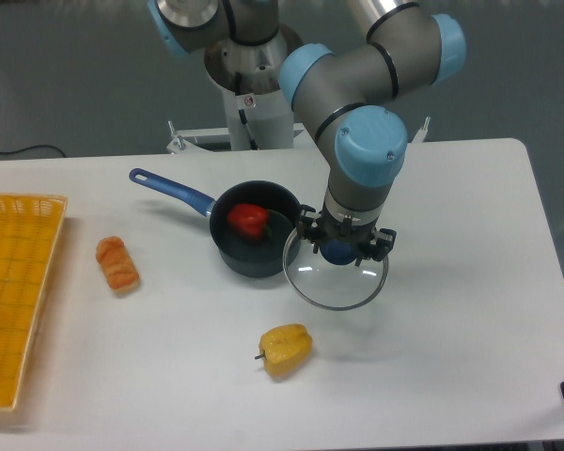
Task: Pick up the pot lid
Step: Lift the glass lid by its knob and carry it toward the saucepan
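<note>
Presently, your gripper (342,237) is clenched on the glass pot lid (331,288) by its blue knob, right of frame centre, beside the blue-handled frying pan (252,263).

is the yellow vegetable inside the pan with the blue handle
No, the yellow vegetable lies on the table outside the pan, which holds a red item.

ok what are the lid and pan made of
The lid looks like clear glass or plastic, the table showing through, with a grey rim, probably metal. The pan seems metal, its inside dark and smooth like a coating; its blue handle could be painted metal or plastic.
</note>
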Controlling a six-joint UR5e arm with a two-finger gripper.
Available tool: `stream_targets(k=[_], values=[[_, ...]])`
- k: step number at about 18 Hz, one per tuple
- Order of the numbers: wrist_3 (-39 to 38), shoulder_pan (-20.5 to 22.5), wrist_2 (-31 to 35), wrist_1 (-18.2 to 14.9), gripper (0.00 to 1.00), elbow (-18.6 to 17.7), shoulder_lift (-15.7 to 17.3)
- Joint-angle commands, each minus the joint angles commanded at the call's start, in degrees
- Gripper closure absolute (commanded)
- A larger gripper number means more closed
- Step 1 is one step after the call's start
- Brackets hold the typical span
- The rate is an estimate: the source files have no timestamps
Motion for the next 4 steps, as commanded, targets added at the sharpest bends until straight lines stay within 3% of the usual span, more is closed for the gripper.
stream_targets(k=[4], values=[[0.17,-0.09,0.0,0.0,0.37,0.0,0.0]])
